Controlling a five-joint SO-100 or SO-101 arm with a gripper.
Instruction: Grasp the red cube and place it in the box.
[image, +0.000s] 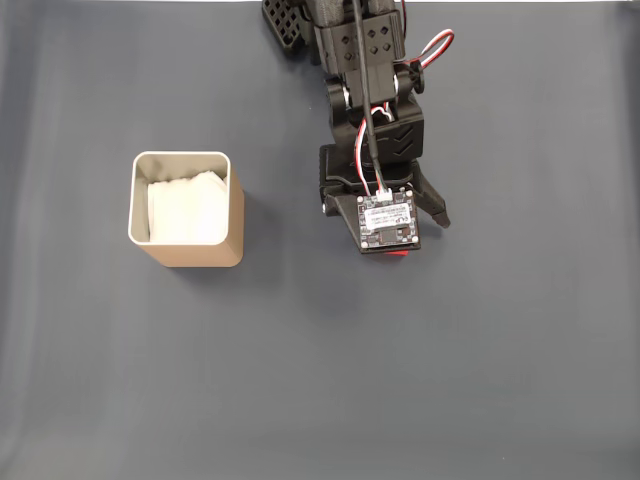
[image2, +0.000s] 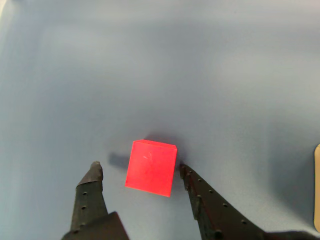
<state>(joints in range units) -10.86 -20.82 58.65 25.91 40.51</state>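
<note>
Grasp approach is the step in hand. In the wrist view, the end effector is spread open with the red cube between its fingertips; the finger at 3 o'clock of the cube appears to touch or nearly touch its edge, while the finger at 9 o'clock stands clear. The cube rests on the grey surface, rotated slightly against the jaw line. The next move, by judgement, calls for closing squarely on opposite faces, then lifting. In the fixed view, the box stands at 9 o'clock of the arm, well apart. No legible writing is visible.
</note>
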